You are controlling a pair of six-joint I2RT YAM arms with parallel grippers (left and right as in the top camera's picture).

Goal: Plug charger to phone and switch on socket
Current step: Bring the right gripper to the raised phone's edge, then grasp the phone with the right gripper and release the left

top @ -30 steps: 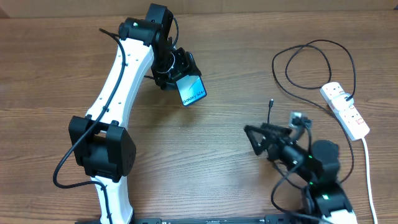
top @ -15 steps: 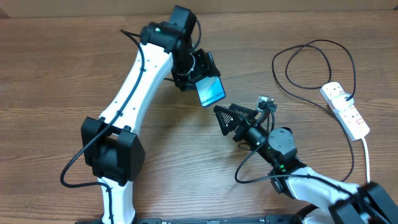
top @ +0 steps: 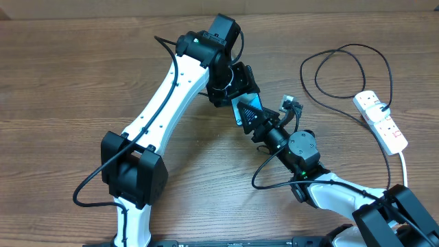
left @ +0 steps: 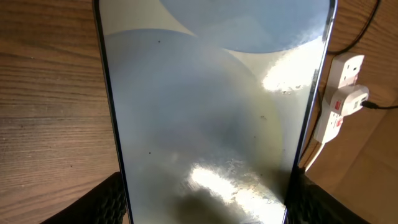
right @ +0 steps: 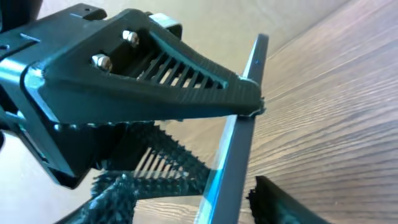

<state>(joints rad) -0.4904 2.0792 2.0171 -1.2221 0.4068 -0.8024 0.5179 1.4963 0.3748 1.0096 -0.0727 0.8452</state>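
Observation:
My left gripper (top: 242,101) is shut on the phone (top: 248,108) and holds it tilted above the table's middle. In the left wrist view the phone (left: 211,106) fills the frame, with my fingers (left: 205,208) on both long edges. My right gripper (top: 256,122) is open right at the phone's lower end. In the right wrist view its jaws (right: 199,202) straddle the edge-on phone (right: 239,149) with a gap on each side. The black charger cable (top: 346,46) loops at the right and runs to the white socket (top: 381,122). Its plug tip is hidden.
The socket also shows in the left wrist view (left: 336,109) with a white adapter plugged in. Its thick white cord (top: 405,185) runs down the right edge. The cable loop lies on the wood between the arms and the socket.
My left arm carried the phone right and toward the table's middle. My right arm swung up and left from the front right until its open jaws reached the phone.

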